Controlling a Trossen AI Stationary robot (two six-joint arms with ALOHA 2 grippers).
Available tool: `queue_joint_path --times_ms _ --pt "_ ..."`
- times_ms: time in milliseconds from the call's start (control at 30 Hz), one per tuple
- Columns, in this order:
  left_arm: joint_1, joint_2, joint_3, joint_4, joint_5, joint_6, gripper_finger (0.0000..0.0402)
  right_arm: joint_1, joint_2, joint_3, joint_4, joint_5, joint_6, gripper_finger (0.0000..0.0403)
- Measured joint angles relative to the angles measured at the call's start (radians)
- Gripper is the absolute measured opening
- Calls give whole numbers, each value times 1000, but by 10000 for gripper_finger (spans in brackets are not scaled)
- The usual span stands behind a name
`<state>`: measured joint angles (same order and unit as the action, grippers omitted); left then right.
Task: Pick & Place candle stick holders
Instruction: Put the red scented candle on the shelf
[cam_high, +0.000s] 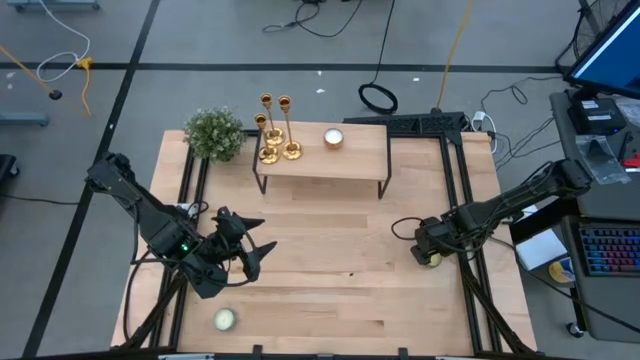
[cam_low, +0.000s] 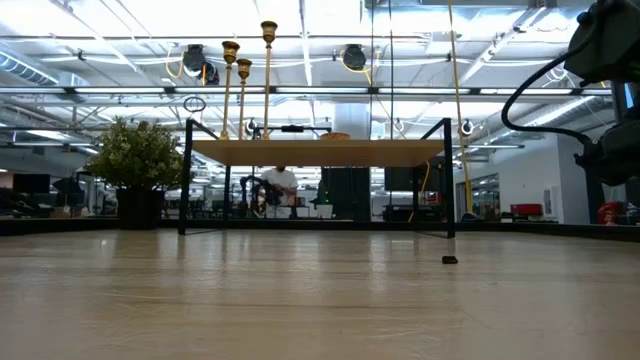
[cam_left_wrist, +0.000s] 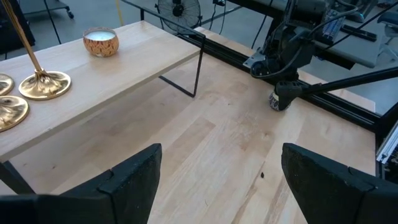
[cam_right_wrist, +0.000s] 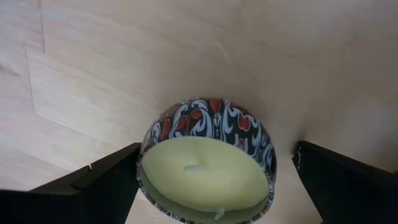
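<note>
3 slim gold candle stick holders (cam_high: 275, 128) stand upright, seemingly clustered.

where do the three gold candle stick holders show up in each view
High view: candle stick holders clustered at the left end of the small raised shelf, beside the plant.
Low view: the thin stems rise above the shelf's left part.
Left wrist view: only flared bases and one stem show at the picture's left edge.
Right wrist view: not in it.
Shared landmark: the raised shelf.
</note>
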<state>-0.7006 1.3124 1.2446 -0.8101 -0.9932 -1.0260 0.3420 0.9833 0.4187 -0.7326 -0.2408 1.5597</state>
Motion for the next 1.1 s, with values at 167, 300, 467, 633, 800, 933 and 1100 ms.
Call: queue_joint_path --times_ms 167,300,467,633,800,933,1100 --pt "0 0 0 0 0 -2 326 0 0 -1 -1 13 3 380" --pt "1 0 0 0 -2 -2 326 0 0 -3 -7 23 10 343" --pt "1 0 0 0 -3 0 326 0 0 -3 -13 35 10 291" --pt "1 0 0 0 -3 0 326 0 0 -4 -11 39 16 290" --pt "1 0 0 0 -3 0 326 0 -4 17 0 61 18 290" --pt "1 0 0 0 -3 1 326 -2 -3 48 32 125 2 290" --pt "1 0 0 0 -4 1 326 -13 -4 85 85 135 -12 290"
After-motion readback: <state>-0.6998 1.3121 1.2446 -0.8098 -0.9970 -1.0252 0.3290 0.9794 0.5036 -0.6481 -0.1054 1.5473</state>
